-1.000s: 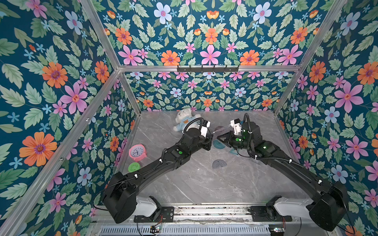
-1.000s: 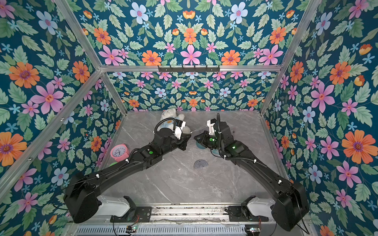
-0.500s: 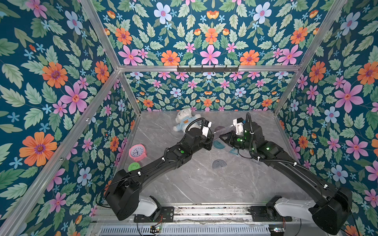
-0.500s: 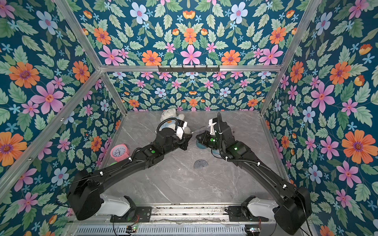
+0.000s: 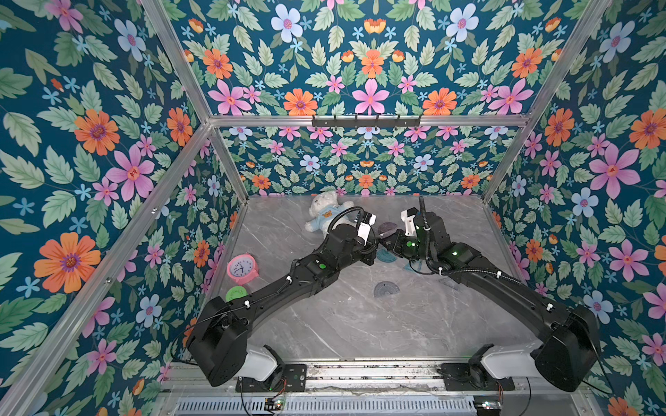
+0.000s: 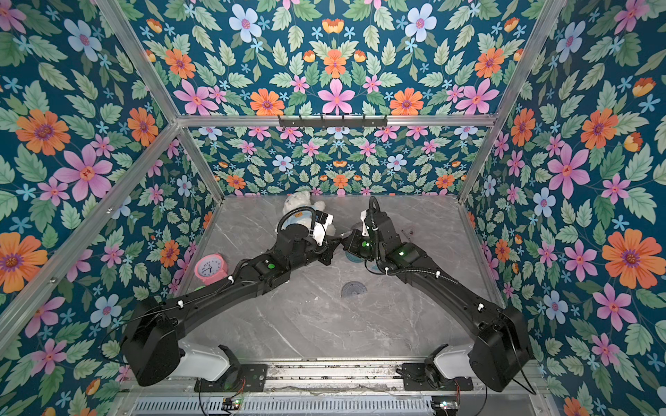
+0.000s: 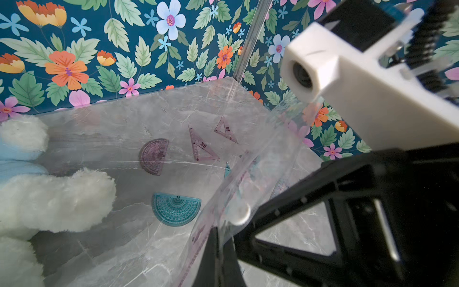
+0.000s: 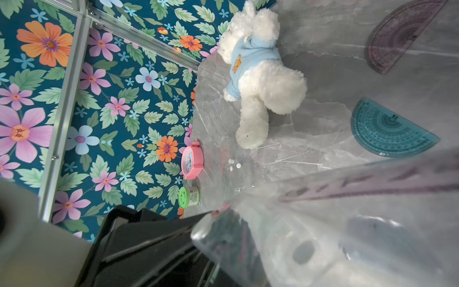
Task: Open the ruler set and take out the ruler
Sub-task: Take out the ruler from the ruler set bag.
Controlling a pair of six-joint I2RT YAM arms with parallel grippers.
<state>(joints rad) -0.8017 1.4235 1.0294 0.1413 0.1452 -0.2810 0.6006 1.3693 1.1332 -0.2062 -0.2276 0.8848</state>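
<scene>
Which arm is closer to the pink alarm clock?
Left. The left arm stretches past right beside the pink alarm clock; the right arm reaches in from the opposite side, well apart from it.

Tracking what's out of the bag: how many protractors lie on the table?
3: purple protractor farthest back, teal protractor just in front, dark protractor mid-table. The bag may hide more.

Bright, even light; close-up bag [image 8: 323,223] blurred
</scene>
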